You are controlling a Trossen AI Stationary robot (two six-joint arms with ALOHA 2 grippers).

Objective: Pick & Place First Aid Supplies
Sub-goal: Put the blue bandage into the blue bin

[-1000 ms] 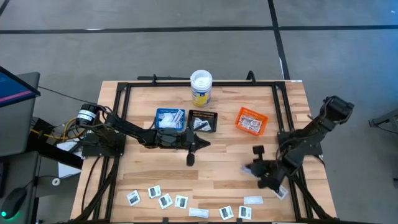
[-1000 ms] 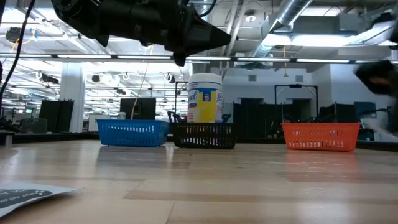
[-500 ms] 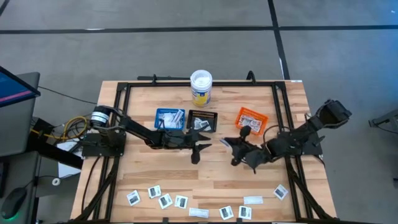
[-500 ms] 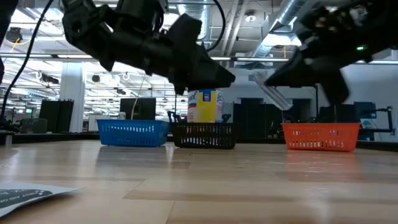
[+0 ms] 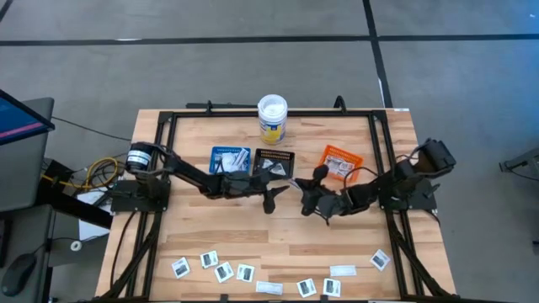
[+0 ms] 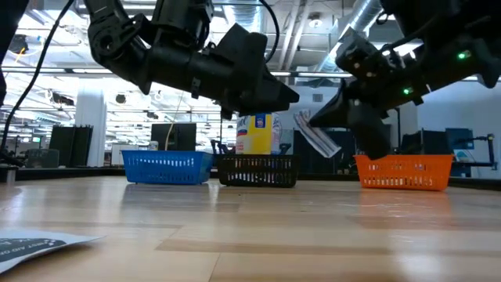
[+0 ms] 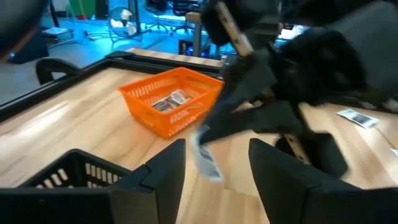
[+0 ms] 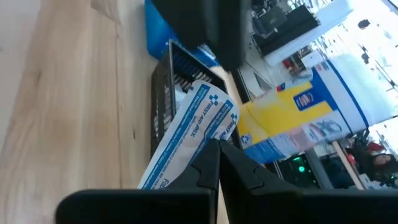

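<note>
Hovering above the middle of the wooden table [image 5: 194, 227], two dark robot arms faced each other from either side. The right gripper [image 5: 308, 199] was pressed together on a narrow white-and-blue strip packet [image 8: 189, 134], pinching one end so that the rest stuck out forward, well above the tabletop. Just ahead of it stood the black tray [image 5: 275, 163], with the blue tray [image 5: 230, 159] beside that and the orange tray [image 5: 340, 163] nearer the right arm. A white-lidded tub [image 5: 272, 119] stood behind the trays. The left gripper [image 5: 271, 195] hung just in front of the black tray with its fingers [image 7: 163, 174] spread and nothing between them. More packets [image 5: 221, 269] lay in a loose row along the near edge of the table.

The two grippers were near each other, and the likeliest trouble was a knock between them if both moved inward at once. The strip was held only by its end, so it could swing, catch on a tray wall, or slip free before reaching a tray.
</note>
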